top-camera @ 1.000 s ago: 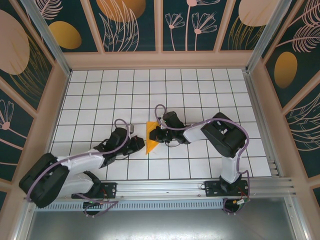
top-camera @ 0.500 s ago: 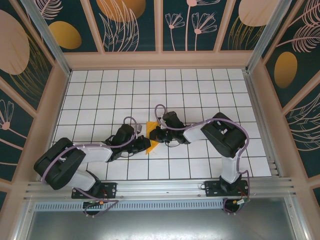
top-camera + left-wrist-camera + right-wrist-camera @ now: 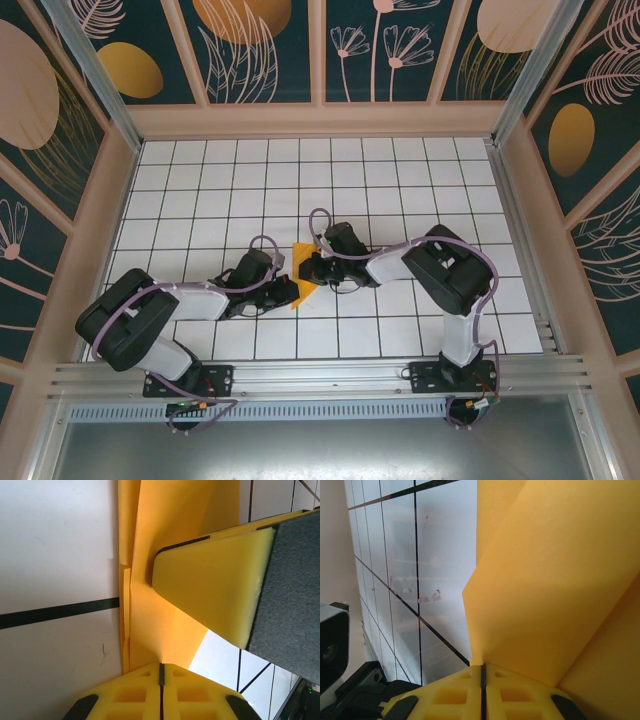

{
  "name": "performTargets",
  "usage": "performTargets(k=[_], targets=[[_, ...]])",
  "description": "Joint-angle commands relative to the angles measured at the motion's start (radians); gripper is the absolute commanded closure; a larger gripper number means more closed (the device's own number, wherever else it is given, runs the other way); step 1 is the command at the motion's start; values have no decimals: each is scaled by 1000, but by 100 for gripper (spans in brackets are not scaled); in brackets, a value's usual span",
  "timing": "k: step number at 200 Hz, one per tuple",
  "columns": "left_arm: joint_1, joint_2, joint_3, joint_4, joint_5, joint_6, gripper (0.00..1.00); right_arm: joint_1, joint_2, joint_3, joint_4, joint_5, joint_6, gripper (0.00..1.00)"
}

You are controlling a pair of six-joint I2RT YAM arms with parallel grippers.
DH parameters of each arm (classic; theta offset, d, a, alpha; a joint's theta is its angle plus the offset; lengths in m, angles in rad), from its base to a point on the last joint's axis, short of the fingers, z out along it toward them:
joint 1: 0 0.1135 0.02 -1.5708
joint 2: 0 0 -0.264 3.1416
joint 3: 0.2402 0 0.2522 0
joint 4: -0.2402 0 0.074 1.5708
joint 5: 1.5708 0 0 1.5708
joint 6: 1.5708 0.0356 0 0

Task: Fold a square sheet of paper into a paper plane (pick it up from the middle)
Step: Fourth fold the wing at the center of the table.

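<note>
The square sheet of paper (image 3: 300,253), already folded into a narrow orange-yellow shape, sits near the middle of the white gridded counter (image 3: 400,180), caught between the two arms. The left end effector (image 3: 285,291) meets its near end from the left. The right end effector (image 3: 308,268) reaches it from the right, just beside the other.

From the left wrist, the left end effector (image 3: 160,666) has its yellow fingers drawn together to a thin dark seam. The paper (image 3: 165,530) seems to run into that seam, so it looks pinched there (its layered long edge lies over a black grid line). A yellow foam finger (image 3: 210,590) of the right end effector presses on the sheet's face from the right.

From the right wrist, the right end effector (image 3: 483,667) is likewise closed to a seam. A crease of the paper (image 3: 555,595) runs down into it, with the counter (image 3: 445,545) beyond.
</note>
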Motion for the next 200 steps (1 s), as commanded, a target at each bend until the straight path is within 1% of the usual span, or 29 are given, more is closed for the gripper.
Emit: performTargets(k=[1,16,41,79,102,147,167,189,200], targets=[[3,-2,-45,-111,27,26,93,0,43,4,-93,59,-13,89],[2,-17,-62,-113,51,36,93,0,41,3,-95,60,-12,89],[0,-15,-59,-177,81,71,92,0,40,5,-97,62,-12,89],[-1,-32,-79,-188,113,84,90,0,37,5,-107,66,-15,89],[-3,-48,-73,-261,78,95,90,0,34,5,-116,72,-19,89],[-10,-108,-62,-332,70,106,91,0,33,5,-119,76,-18,89],[-10,-182,-52,-338,54,96,91,2,30,2,-118,73,-19,89],[-10,-265,-18,-350,9,70,91,1,28,2,-120,74,-19,89],[-11,-292,-5,-324,-2,57,91,2,30,4,-119,74,-18,89]])
